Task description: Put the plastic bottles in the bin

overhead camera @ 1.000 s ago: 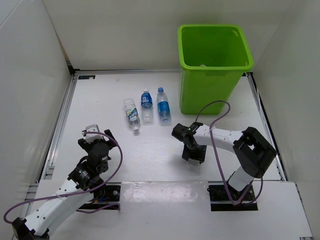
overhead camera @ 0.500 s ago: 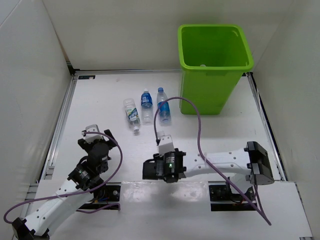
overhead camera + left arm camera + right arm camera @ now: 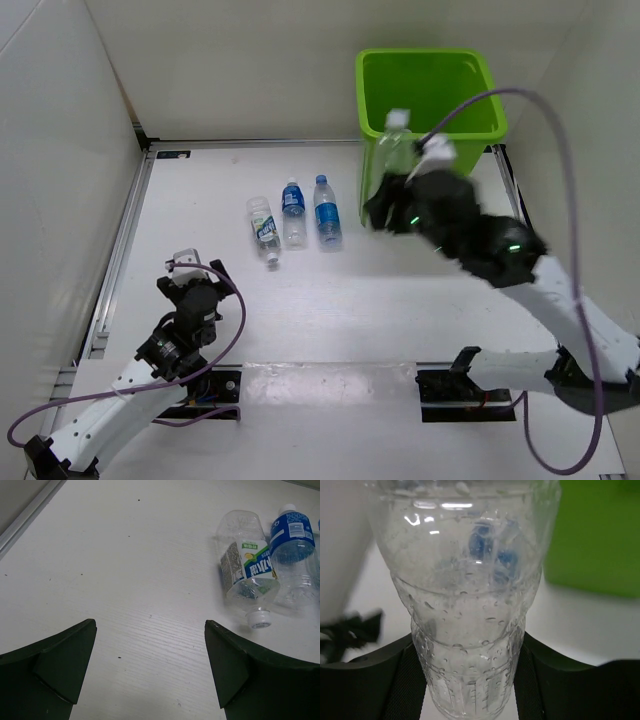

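My right gripper (image 3: pixel 392 200) is shut on a clear unlabelled bottle (image 3: pixel 394 148) and holds it upright, high above the table, in front of the near left wall of the lime-green bin (image 3: pixel 428 125). The right wrist view shows the bottle (image 3: pixel 467 615) pinched between both fingers (image 3: pixel 400 690), with green bin (image 3: pixel 595 535) behind. Three bottles lie on the table left of the bin: one with a white-green label (image 3: pixel 263 229) and two blue-labelled ones (image 3: pixel 293 212) (image 3: pixel 327 212). My left gripper (image 3: pixel 190 275) is open and empty near the front left; its view shows the white-green bottle (image 3: pixel 246 572) ahead.
White walls enclose the table on three sides. A metal rail (image 3: pixel 125 240) runs along the left edge. The right arm's purple cable (image 3: pixel 565 180) arcs high over the bin's right side.
My right arm has swung from low at the table's front centre up and back to the bin, and now carries the unlabelled bottle. The left arm has not moved.
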